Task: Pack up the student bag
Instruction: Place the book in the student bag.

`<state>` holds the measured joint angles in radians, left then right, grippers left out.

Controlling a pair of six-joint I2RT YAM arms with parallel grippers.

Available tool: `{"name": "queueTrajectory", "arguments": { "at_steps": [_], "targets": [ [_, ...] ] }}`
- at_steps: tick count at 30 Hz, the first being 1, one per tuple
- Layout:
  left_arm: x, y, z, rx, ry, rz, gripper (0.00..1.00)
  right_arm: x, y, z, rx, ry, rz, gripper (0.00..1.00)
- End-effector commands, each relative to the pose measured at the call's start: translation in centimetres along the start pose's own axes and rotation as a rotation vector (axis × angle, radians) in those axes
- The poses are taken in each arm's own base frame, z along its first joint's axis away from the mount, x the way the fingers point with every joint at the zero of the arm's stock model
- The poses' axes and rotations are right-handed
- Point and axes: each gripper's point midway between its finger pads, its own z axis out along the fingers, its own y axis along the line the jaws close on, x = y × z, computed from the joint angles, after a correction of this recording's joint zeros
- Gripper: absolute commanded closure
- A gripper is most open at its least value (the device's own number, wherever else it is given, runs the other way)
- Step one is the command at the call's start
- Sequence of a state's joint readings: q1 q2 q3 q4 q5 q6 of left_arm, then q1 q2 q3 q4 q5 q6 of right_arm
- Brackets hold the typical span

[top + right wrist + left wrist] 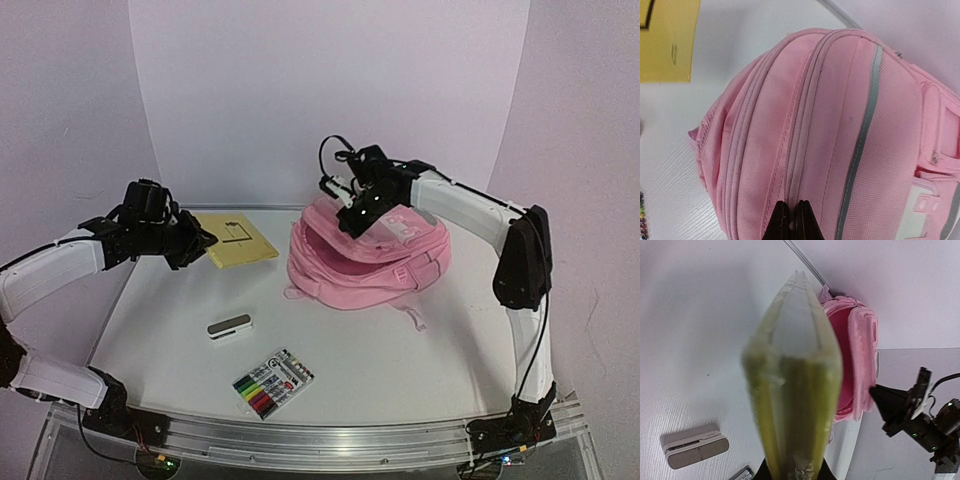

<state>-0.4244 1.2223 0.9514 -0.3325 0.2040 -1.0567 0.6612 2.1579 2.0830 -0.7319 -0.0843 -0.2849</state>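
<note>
The student bag (385,268) is a soft pink backpack lying at the back middle of the table, its top flap raised off the body. My right gripper (350,213) is at that flap. In the right wrist view it (792,220) is shut on a zipper seam of the bag (840,125). A flat yellow notebook (240,240) is in the air left of the bag, and my left gripper (203,240) holds it by its left edge. The left wrist view shows the notebook (795,380) edge-on between the left gripper's (792,471) jaws, with the bag (855,340) beyond it.
A small grey and white case (230,328) lies on the table in front of the notebook. A pack of coloured markers (273,383) sits nearer the front edge. White walls enclose the table behind and at the sides.
</note>
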Motion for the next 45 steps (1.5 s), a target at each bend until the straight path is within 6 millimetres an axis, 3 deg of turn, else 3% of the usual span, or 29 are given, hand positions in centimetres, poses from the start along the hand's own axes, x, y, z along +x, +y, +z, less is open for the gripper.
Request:
{"name": "queueTrajectory", "arguments": {
  "at_steps": [1, 10, 14, 19, 22, 27, 33, 45],
  "targets": [
    [-0.4, -6.9, -2.0, 0.315, 0.000, 0.067, 1.00, -5.4, -1.0, -8.0, -0.111, -0.221, 0.091, 1.00],
    [1.8, -10.9, -0.1, 0.557, 0.153, 0.115, 1.00, -6.7, -2.7, -10.1, -0.286, -0.303, 0.225, 1.00],
    [2.3, -11.8, 2.2, 0.564, 0.189, 0.122, 1.00, -7.4, -2.2, -11.0, -0.345, -0.332, 0.232, 1.00],
    [1.8, -13.4, 6.6, 0.621, 0.219, 0.088, 1.00, -7.8, -1.4, -11.6, -0.404, -0.345, 0.237, 1.00],
    [2.3, -16.0, 9.3, 0.681, 0.253, 0.115, 1.00, -7.8, -1.0, -11.8, -0.428, -0.348, 0.241, 1.00],
    [3.8, -18.6, 15.1, 0.761, 0.293, 0.083, 1.00, -8.1, -0.2, -12.4, -0.484, -0.359, 0.240, 1.00],
    [5.7, -22.3, 19.5, 0.792, 0.361, 0.100, 1.00, -8.1, 0.5, -12.4, -0.526, -0.359, 0.233, 1.00],
    [8.0, -19.8, 25.9, 0.693, 0.349, -0.024, 0.97, -8.0, 1.6, -13.1, -0.593, -0.373, 0.194, 1.00]
  ]
}}
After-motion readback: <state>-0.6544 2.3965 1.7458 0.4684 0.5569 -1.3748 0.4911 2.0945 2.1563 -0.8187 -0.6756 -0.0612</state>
